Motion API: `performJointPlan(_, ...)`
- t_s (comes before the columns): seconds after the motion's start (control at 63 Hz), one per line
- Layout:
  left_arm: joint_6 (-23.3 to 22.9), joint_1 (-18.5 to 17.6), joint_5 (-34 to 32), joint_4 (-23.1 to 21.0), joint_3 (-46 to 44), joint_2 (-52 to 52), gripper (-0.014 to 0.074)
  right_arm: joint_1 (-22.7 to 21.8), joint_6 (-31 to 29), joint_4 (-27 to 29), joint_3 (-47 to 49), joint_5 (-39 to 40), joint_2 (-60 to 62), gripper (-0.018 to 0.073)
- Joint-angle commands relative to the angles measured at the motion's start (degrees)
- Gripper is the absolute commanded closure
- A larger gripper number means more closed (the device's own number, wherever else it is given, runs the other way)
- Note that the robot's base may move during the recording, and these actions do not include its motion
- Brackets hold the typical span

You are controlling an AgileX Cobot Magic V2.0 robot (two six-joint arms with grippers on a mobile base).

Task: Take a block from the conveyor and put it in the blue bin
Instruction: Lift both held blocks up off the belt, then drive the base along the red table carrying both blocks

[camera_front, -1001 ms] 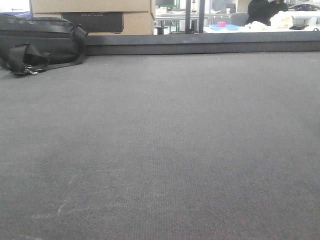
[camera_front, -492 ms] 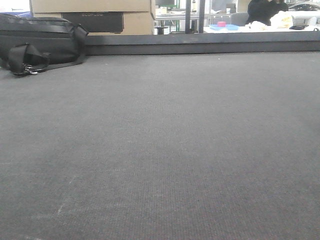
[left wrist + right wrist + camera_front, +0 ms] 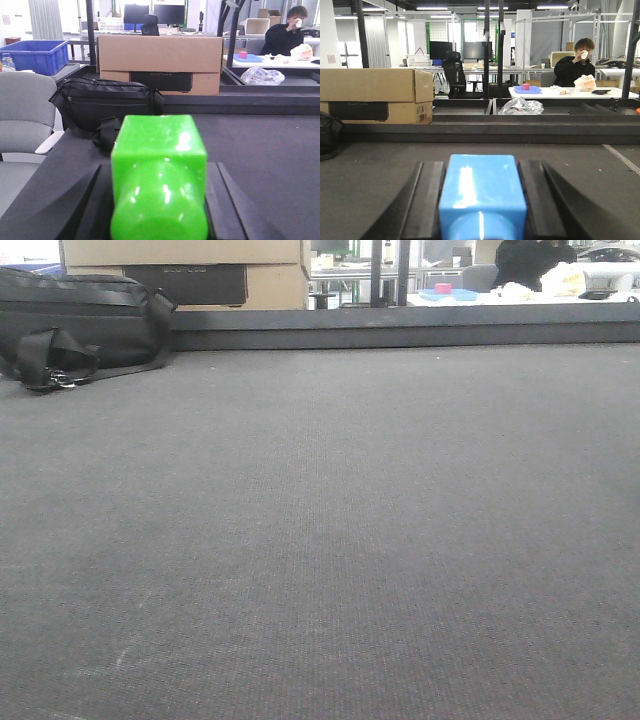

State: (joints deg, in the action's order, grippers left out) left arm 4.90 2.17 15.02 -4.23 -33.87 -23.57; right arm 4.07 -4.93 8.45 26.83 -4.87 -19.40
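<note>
While low over table (image 3: pixel 270 150), gripping green block (image 3: pixel 159 145) in clenched left end effector (image 3: pixel 159 170), in front of bag (image 3: pixel 100 102); blue block (image 3: pixel 482 187) in clenched right end effector (image 3: pixel 481 165), right of bag; blue bin (image 3: pixel 32 56) beyond bag, leftward.

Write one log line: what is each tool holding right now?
left tool: shut on green block | right tool: shut on blue block | conveyor: black bag far left

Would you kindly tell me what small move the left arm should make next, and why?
Probably lift the left hand slightly: the green block looks clamped between its fingers, low over the conveyor, and the blue bin stands off to the left.
</note>
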Motion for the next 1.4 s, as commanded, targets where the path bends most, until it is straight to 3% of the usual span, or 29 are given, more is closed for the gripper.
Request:
performJointPlan(0.0,-0.2,-0.1,-0.7,-0.1,0.0,0.3,0.0708,0.0,-0.5,-0.3,0.0,1.6,0.2,0.0715)
performJointPlan(1.382,-0.2,-0.1,-0.7,-0.1,0.0,0.3,0.0708,0.0,-0.5,-0.3,0.0,1.6,0.2,0.0715)
